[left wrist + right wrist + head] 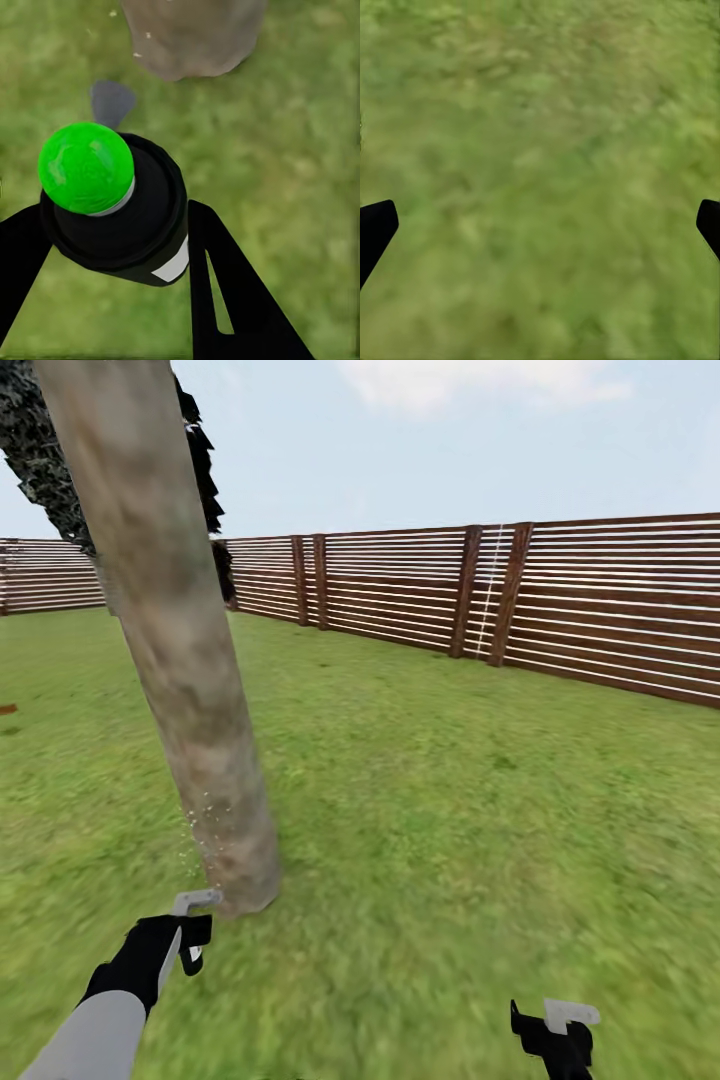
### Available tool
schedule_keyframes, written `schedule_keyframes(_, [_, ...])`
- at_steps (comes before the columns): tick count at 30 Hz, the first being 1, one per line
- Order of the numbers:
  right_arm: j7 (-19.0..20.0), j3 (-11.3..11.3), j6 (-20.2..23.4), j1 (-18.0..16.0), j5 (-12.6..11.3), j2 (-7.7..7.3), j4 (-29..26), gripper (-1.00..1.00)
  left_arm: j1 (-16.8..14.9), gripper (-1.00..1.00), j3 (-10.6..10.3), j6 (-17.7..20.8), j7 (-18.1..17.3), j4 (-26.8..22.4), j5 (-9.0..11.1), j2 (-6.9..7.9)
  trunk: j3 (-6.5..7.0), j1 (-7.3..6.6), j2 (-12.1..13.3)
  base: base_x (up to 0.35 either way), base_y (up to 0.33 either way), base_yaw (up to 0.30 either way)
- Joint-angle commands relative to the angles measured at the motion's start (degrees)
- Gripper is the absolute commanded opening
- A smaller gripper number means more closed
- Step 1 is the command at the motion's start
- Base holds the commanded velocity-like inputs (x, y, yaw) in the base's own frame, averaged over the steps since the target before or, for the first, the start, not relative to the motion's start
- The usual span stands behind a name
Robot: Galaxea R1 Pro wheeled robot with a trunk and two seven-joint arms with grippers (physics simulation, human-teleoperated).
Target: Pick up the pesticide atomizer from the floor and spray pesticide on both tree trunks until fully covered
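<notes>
You're standing on the lawn of the garden, with the slatted wooden fence running across the far side and right. The tree trunk rises just ahead on your left, leaning slightly, its base planted in the grass a little beyond your left end effector; dark foliage shows at the top left.

Your left end effector is pinching the pesticide atomizer: in the left wrist view the dark bottle sits between the two black fingers, its round tip showing green here and a white patch on its side. The bottle's long axis points forward and down toward the foot of the trunk, which lies just beyond the nozzle. Pale specks hang along the lower trunk, likely spray droplets.

Your right end effector hangs low at near right over bare grass, its fingers spread wide and holding nothing.

The left arm is the one nearer the trunk, so I'd judge the coming move turns on tilting that nozzle up along the trunk's height.
</notes>
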Motion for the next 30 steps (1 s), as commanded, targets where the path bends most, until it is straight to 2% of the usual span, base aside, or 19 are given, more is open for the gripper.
schedule_keyframes(1, [-0.3, 0.5, 0.0, 0.0, -0.3, -0.01, 0.0, 1.00, -0.1, -1.00, 0.3, 0.2, -0.5, -0.1, -0.6, -0.07, -0.05, -0.01, 0.0, 0.008, -0.271, 0.275])
schedule_keyframes(7, [-0.2, 0.5, -0.1, 0.0, -0.3, -0.01, 0.0, 1.00, -0.1, -1.00, 0.4, 0.2, -0.5, -0.5, -0.8, 0.12, -0.05, -0.01, 0.0, 0.001, -0.273, 0.277])
schedule_keyframes(15, [-0.3, 0.5, -0.1, 0.0, -0.3, -0.01, 0.0, 1.00, -0.1, -1.00, -0.2, 1.2, -0.8, 0.0, -1.1, 0.75, -0.05, -0.01, 0.0, 0.000, -0.274, 0.052])
schedule_keyframes(19, [-0.2, 0.5, -0.1, 0.0, -0.3, -0.01, -0.1, 1.00, -0.1, -1.00, -0.3, 1.4, -0.7, 0.0, -1.2, 0.83, -0.05, -0.01, 0.0, 0.001, -0.274, 0.242])
schedule_keyframes(23, [-0.2, 0.5, -0.1, 0.0, -0.3, -0.01, 0.0, 1.00, -0.1, -1.00, -0.3, 2.3, -0.7, 0.0, -1.1, 1.62, -0.05, -0.01, 0.0, 0.072, -0.274, 0.277])
schedule_keyframes(26, [-0.2, 0.5, -0.1, 0.0, -0.3, -0.01, 0.0, 1.00, -0.1, -1.00, -0.4, 2.5, -0.7, 0.0, -1.0, 1.59, -0.05, -0.01, 0.0, 0.094, -0.274, 0.278])
schedule_keyframes(30, [-0.2, 0.5, -0.1, 0.0, -0.3, -0.01, -0.1, 1.00, -0.1, -1.00, -0.4, 2.3, -0.6, 0.0, -1.1, 1.39, -0.05, -0.01, 0.0, 0.105, -0.274, 0.007])
